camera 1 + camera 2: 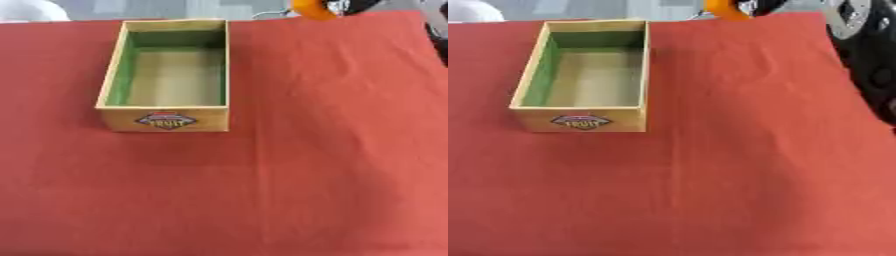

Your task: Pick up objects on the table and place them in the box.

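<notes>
Left eye view: a wooden box (164, 75) with green-painted inner walls and a fruit label stands at eleven o'clock on the red tablecloth (332, 150). At one o'clock the right hand (350, 6) curls around an orange round object (311, 9).

Right eye view: the right arm (868, 55) runs down the three o'clock edge.

Black right arm (874, 60) with a round silver joint, glossy black right hand (765, 6).
</notes>
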You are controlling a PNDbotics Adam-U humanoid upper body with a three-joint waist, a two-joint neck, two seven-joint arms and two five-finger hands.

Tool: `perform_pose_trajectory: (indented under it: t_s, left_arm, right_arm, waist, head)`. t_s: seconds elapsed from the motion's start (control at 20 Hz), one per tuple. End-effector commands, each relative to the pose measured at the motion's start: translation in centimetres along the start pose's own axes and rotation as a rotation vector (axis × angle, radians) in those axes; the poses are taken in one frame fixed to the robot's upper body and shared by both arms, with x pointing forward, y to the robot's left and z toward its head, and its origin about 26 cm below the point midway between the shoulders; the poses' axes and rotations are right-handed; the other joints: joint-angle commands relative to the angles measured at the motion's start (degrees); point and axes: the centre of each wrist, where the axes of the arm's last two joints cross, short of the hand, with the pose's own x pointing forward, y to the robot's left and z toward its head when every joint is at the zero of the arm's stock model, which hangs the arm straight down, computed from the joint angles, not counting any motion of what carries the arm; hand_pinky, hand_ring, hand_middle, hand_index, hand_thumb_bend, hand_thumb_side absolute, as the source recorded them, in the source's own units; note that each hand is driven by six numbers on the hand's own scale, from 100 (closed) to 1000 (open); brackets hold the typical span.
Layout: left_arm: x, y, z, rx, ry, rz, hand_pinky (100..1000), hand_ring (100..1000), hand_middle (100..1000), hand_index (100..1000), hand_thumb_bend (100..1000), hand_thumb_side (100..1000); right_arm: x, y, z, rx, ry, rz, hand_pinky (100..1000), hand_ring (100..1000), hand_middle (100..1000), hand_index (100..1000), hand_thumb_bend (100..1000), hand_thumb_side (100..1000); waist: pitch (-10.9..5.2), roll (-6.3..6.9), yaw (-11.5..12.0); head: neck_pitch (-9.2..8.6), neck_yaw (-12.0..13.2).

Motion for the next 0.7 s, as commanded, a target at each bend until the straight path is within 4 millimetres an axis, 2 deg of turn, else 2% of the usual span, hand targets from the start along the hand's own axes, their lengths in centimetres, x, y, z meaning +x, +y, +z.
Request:
perform_pose_trajectory:
  t_s: [0.05, 0.35, 0.7]
  left_arm:
    - [0.7, 0.1, -0.8, -0.007, -0.043, 0.001, 611, 651, 717, 852, 145, 936]
    - [0.9, -0.2, -0.8, -0.012, -0.047, 0.018, 611, 651, 717, 852, 146, 935]
    - [1.0, -0.4, -1.0, -0.013, -0.052, 0.035, 611, 651, 717, 852, 145, 936]
  right_arm:
    - [2.5, -2.5, -1.1, -0.086, -0.053, 0.006, 758, 714, 392, 483, 100, 169]
    - [6.4, -2.6, -3.9, -0.126, -0.117, -0.014, 756, 708, 387, 480, 100, 194]
    - [9.5, -0.7, -6.1, -0.13, -0.161, -0.074, 752, 705, 384, 482, 100, 218]
  waist:
    - [-1.56, -0.06, 0.31]
    - [-1.47, -0.17, 1.36]
    - [-0.93, -0.2, 2.46]
  head:
    - [-0.05, -0.55]
    - [-0.29, -1.62]
    - [-0.58, -2.7]
